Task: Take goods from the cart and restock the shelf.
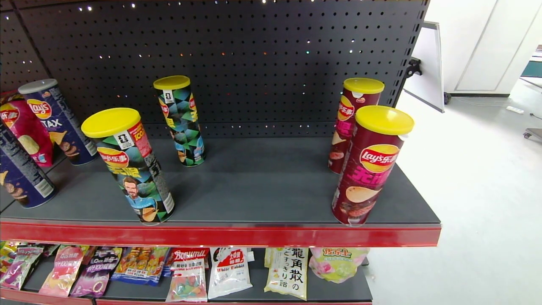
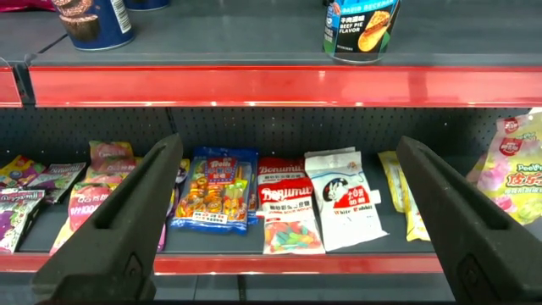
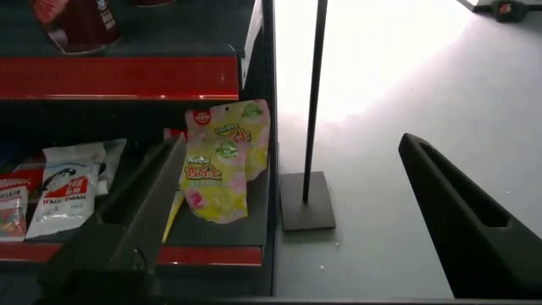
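The dark shelf (image 1: 254,186) with a red front lip carries several upright chip cans: two green-patterned ones with yellow lids (image 1: 131,165) (image 1: 180,120) and two maroon ones with yellow lids (image 1: 372,165) (image 1: 353,123). Blue cans and a pink chip bag stand at the far left. My left gripper (image 2: 288,220) is open and holds nothing, facing the lower shelf of candy bags (image 2: 288,207). My right gripper (image 3: 296,212) is open too, holding nothing, near the shelf's right end by a yellow-green candy bag (image 3: 222,161).
The lower shelf (image 1: 237,292) holds a row of snack and candy bags. White floor (image 1: 474,190) lies open to the right of the shelf. A thin pole on a square base (image 3: 309,203) stands beside the shelf end. A white board (image 1: 423,63) leans farther back.
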